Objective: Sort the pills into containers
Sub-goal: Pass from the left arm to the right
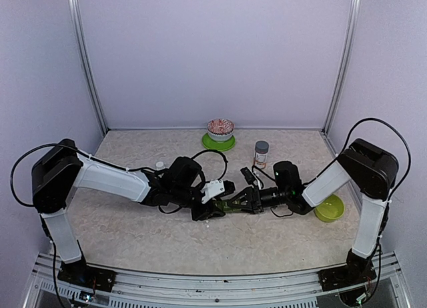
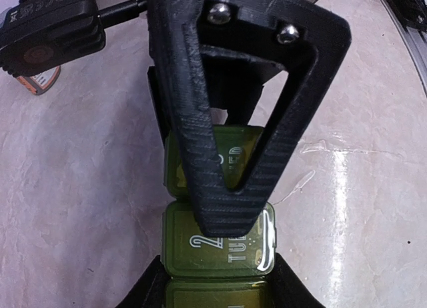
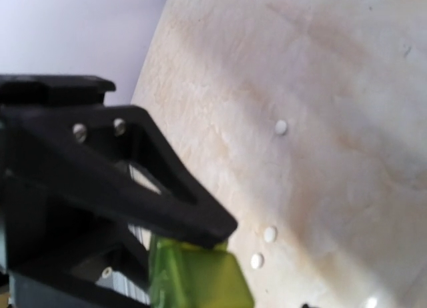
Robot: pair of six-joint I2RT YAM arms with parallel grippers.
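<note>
The containers (image 2: 220, 245) are a dark green strip of lidded squares held above the table; the lid in view reads "2 TUE". My left gripper (image 2: 219, 291) is shut on the strip, one black finger on each long side. In the top view both grippers meet at the containers (image 1: 231, 205), with the left gripper (image 1: 215, 201) on one side and the right gripper (image 1: 244, 203) on the other. One right finger (image 2: 220, 188) rests its tip on the strip's lids. In the right wrist view a left finger (image 3: 167, 201) touches a translucent green edge (image 3: 197, 278); its other finger is partly hidden. Three white pills (image 3: 269, 234) lie loose on the table beyond.
A brown pill bottle (image 1: 261, 155) with a grey cap stands behind the grippers. A patterned bowl on a green plate (image 1: 220, 131) sits at the back wall. A lime-green bowl (image 1: 329, 208) lies by the right arm. A small white cap (image 1: 159, 165) lies by the left arm.
</note>
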